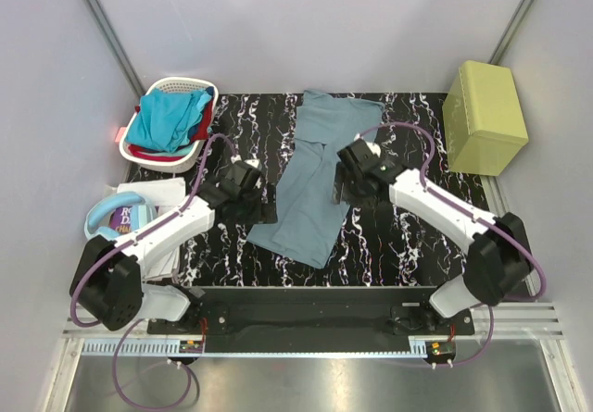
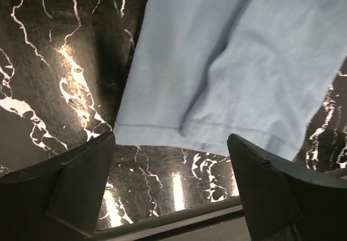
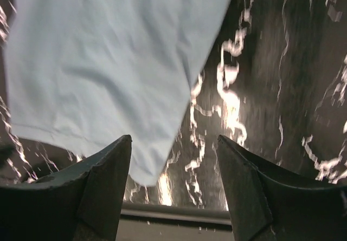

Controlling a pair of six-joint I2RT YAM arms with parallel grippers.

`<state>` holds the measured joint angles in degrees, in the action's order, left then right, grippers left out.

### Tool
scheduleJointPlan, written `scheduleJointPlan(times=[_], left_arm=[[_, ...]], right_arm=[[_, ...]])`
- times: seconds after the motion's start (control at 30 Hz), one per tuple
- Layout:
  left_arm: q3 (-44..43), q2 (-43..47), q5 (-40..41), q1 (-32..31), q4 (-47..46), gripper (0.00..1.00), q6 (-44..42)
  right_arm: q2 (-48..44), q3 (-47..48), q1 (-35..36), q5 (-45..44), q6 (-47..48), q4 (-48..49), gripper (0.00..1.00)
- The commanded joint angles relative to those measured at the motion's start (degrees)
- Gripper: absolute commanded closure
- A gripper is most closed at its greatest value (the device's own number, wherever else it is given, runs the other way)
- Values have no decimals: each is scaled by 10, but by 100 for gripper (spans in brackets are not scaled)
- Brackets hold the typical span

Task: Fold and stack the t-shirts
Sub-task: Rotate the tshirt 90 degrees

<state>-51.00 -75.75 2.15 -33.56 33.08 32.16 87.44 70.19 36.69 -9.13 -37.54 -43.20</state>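
Note:
A grey-blue t-shirt (image 1: 310, 199) lies folded into a long strip on the black marbled mat (image 1: 408, 236), running from the back towards the front left. My left gripper (image 1: 264, 206) hovers at its left edge, open and empty. In the left wrist view the shirt's hem (image 2: 217, 62) lies just beyond the left gripper (image 2: 172, 143). My right gripper (image 1: 341, 188) is at the strip's right edge, also open and empty. In the right wrist view a corner of the shirt (image 3: 108, 62) reaches between the spread fingers of that gripper (image 3: 174, 141). A turquoise t-shirt (image 1: 167, 116) and a red t-shirt (image 1: 201, 127) are bunched in the basket.
The white laundry basket (image 1: 181, 83) stands at the back left, on the mat. A yellow-green box (image 1: 484, 116) sits at the back right. At the left edge lie a tub with a light blue handle and a purple label (image 1: 116, 218), and white paper.

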Motion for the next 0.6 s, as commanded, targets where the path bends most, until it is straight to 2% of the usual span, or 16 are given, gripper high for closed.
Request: scheduleJointPlan(times=[0.0, 0.33, 0.43, 0.57], left_arm=[[6, 8, 24, 0, -26, 10, -3], [5, -10, 44, 15, -11, 4, -11], [1, -26, 16, 47, -10, 5, -16], [-8, -51, 0, 99, -7, 9, -30]], right_arm=[[-60, -62, 58, -41, -87, 4, 28], [-39, -131, 202, -45, -189, 3, 24], [-24, -134, 232, -53, -208, 7, 26], [5, -132, 238, -46, -216, 28, 28]])
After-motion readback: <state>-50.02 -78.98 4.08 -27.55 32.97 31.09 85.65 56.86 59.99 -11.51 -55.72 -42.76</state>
